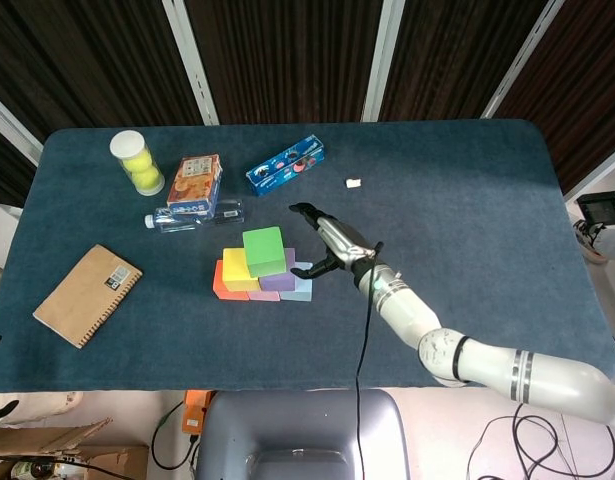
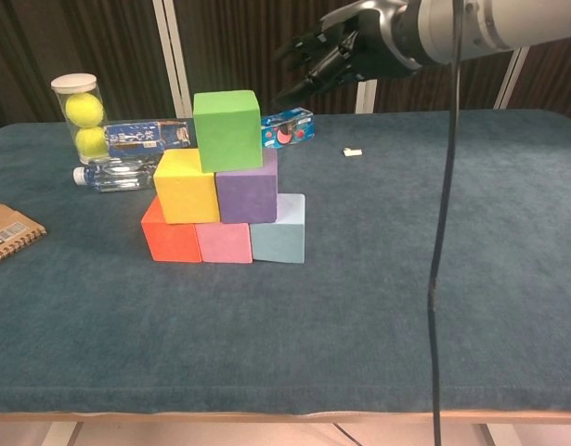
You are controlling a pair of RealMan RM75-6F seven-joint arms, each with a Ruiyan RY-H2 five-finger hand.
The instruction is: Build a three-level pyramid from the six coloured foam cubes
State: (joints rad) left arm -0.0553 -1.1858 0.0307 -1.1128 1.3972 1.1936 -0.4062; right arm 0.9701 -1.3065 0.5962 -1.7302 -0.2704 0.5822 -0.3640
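Note:
A pyramid of foam cubes stands left of the table's middle. Its bottom row is a red cube (image 2: 170,242), a pink cube (image 2: 224,243) and a light blue cube (image 2: 278,237). Above them sit a yellow cube (image 2: 186,186) and a purple cube (image 2: 247,193). A green cube (image 1: 264,250) (image 2: 227,130) lies on top, turned slightly askew. My right hand (image 1: 332,245) (image 2: 336,56) hovers to the right of the stack, above it, with fingers spread and nothing in it; it touches no cube. My left hand shows only at the far left edge of the head view.
Behind the stack lie a water bottle (image 1: 192,217), a snack box (image 1: 195,184) and a blue packet (image 1: 285,165). A tube of tennis balls (image 1: 137,162) stands at the back left. A notebook (image 1: 87,295) lies front left. A small white scrap (image 1: 353,183) sits mid-back.

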